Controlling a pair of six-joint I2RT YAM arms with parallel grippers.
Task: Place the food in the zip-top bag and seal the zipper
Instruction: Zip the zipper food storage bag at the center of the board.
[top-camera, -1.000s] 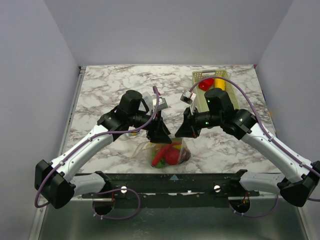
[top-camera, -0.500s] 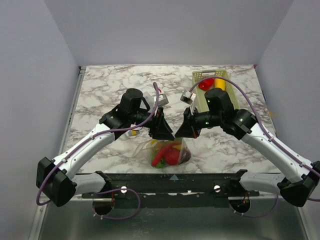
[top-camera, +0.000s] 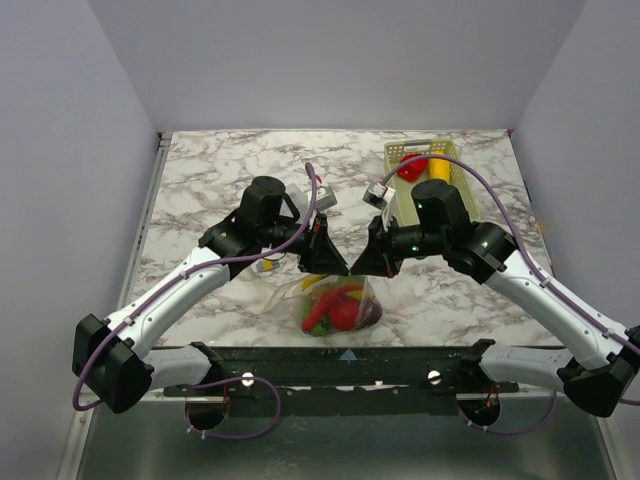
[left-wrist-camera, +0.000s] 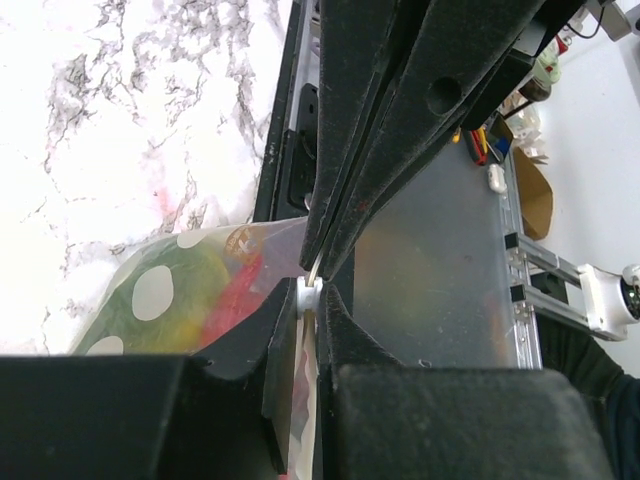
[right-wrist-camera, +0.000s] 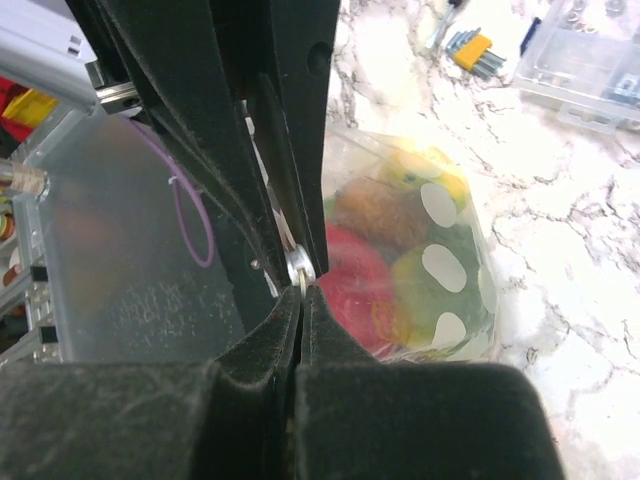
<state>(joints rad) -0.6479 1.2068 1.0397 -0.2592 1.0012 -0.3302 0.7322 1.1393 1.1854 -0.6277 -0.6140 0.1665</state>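
The clear zip-top bag (top-camera: 338, 303) lies near the table's front edge with red, green, yellow and maroon food (top-camera: 335, 310) inside. Both grippers meet tip to tip just above its mouth. My left gripper (top-camera: 333, 266) is shut on the bag's mouth edge, and in the left wrist view (left-wrist-camera: 312, 300) the zipper (left-wrist-camera: 309, 294) sits pinched at its fingertips. My right gripper (top-camera: 361, 266) is shut on the same edge from the other side, as the right wrist view (right-wrist-camera: 303, 292) shows. The bag with food (right-wrist-camera: 400, 270) hangs below. More food, red (top-camera: 412, 167) and yellow (top-camera: 438, 166), lies in the basket.
A pale green mesh basket (top-camera: 452, 182) stands at the back right. A small grey-white box (top-camera: 375, 193) lies left of it. Clear plastic boxes (right-wrist-camera: 590, 60) and small yellow parts (right-wrist-camera: 475, 50) lie on the marble beyond the bag. The black front rail (top-camera: 345, 355) runs close below the bag.
My left gripper has closed on the bag's mouth beside the right gripper's tips. The right gripper has barely moved.
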